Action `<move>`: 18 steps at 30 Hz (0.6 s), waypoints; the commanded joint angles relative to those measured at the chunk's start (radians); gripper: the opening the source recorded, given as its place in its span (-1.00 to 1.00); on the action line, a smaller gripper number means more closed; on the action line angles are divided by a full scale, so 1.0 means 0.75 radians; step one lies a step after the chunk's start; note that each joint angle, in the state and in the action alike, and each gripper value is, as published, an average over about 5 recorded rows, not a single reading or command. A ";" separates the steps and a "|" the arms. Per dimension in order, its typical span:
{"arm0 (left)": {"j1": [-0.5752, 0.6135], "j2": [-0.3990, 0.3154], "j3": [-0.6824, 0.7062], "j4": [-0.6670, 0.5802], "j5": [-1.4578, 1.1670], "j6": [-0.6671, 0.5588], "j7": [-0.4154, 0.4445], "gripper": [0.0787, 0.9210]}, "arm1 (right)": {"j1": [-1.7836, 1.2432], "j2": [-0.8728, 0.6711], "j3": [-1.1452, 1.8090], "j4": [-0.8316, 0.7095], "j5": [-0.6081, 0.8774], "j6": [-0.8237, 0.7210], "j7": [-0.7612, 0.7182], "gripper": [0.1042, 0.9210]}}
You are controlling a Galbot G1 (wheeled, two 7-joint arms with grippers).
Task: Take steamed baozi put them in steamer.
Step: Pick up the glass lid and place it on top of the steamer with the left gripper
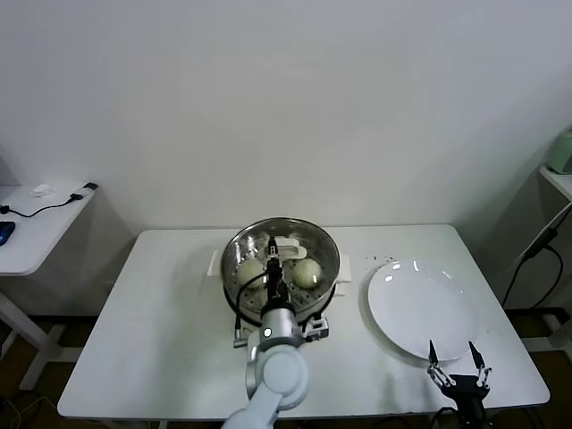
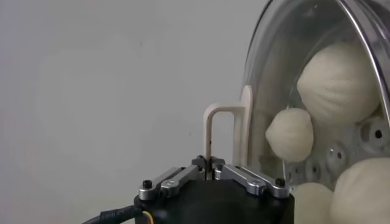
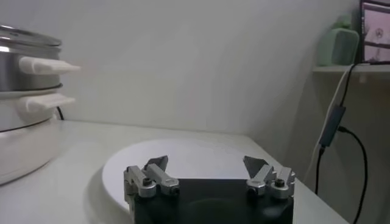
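Note:
The steamer stands mid-table, a shiny steel pot on a cream base. Four cream-white baozi lie on its perforated tray; the left wrist view shows them. In the head view two baozi show beside my arm. My left gripper hangs over the steamer's middle, nearly shut, its fingertips holding the leg of the cream handle. My right gripper is open and empty at the table's front right, by the plate's near edge; it also shows in its own wrist view.
A flat white plate lies empty right of the steamer, also in the right wrist view. The steamer's side shows there too. A side table with cables stands far left, a shelf and hanging cable far right.

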 commanded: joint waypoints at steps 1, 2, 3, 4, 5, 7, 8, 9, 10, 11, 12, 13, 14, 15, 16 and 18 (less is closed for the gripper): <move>0.003 -0.020 -0.015 0.037 0.029 -0.002 -0.006 -0.87 | 0.004 0.008 -0.007 -0.004 -0.007 0.010 -0.001 0.76; 0.003 -0.019 -0.017 0.038 0.030 -0.003 -0.007 -0.87 | 0.005 0.010 -0.008 -0.004 -0.009 0.012 -0.002 0.76; 0.004 -0.018 -0.018 0.039 0.031 -0.004 -0.008 -0.87 | 0.006 0.011 -0.008 -0.004 -0.011 0.015 -0.002 0.76; 0.005 -0.017 -0.019 0.040 0.033 -0.005 -0.009 -0.87 | 0.007 0.012 -0.008 -0.004 -0.013 0.017 -0.002 0.76; 0.006 -0.016 -0.020 0.040 0.034 -0.007 -0.009 -0.87 | 0.008 0.013 -0.008 -0.004 -0.014 0.020 -0.003 0.76; 0.008 -0.012 -0.019 0.039 0.037 -0.009 -0.008 -0.87 | 0.007 0.013 -0.008 -0.004 -0.016 0.025 -0.003 0.76; 0.008 -0.010 -0.019 0.039 0.037 -0.010 -0.008 -0.87 | 0.006 0.013 -0.008 -0.003 -0.016 0.028 -0.004 0.76; 0.007 -0.009 -0.018 0.039 0.037 -0.011 -0.008 -0.87 | 0.006 0.013 -0.008 -0.003 -0.016 0.030 -0.004 0.76; 0.006 -0.006 -0.017 0.039 0.036 -0.012 -0.008 -0.87 | 0.005 0.014 -0.008 -0.003 -0.016 0.031 -0.004 0.76; 0.004 -0.004 -0.016 0.038 0.035 -0.016 -0.008 -0.87 | 0.004 0.014 -0.009 -0.003 -0.016 0.032 -0.004 0.76; 0.003 -0.001 -0.015 0.036 0.032 -0.020 -0.008 -0.86 | 0.004 0.015 -0.009 -0.003 -0.016 0.032 -0.005 0.76; 0.002 0.003 -0.013 0.032 0.028 -0.024 -0.008 -0.83 | 0.003 0.015 -0.008 -0.003 -0.017 0.032 -0.005 0.76; 0.001 0.007 -0.012 0.025 0.022 -0.028 -0.007 -0.80 | 0.003 0.015 -0.008 -0.003 -0.017 0.032 -0.006 0.76; 0.002 0.012 -0.009 0.016 0.014 -0.031 -0.006 -0.75 | 0.003 0.015 -0.008 -0.003 -0.017 0.031 -0.006 0.76; 0.003 0.018 -0.006 0.004 0.005 -0.032 -0.006 -0.68 | 0.003 0.014 -0.007 -0.002 -0.017 0.030 -0.007 0.76; 0.008 0.032 0.001 -0.025 -0.020 -0.032 -0.004 -0.55 | 0.003 0.014 -0.006 -0.001 -0.016 0.028 -0.008 0.76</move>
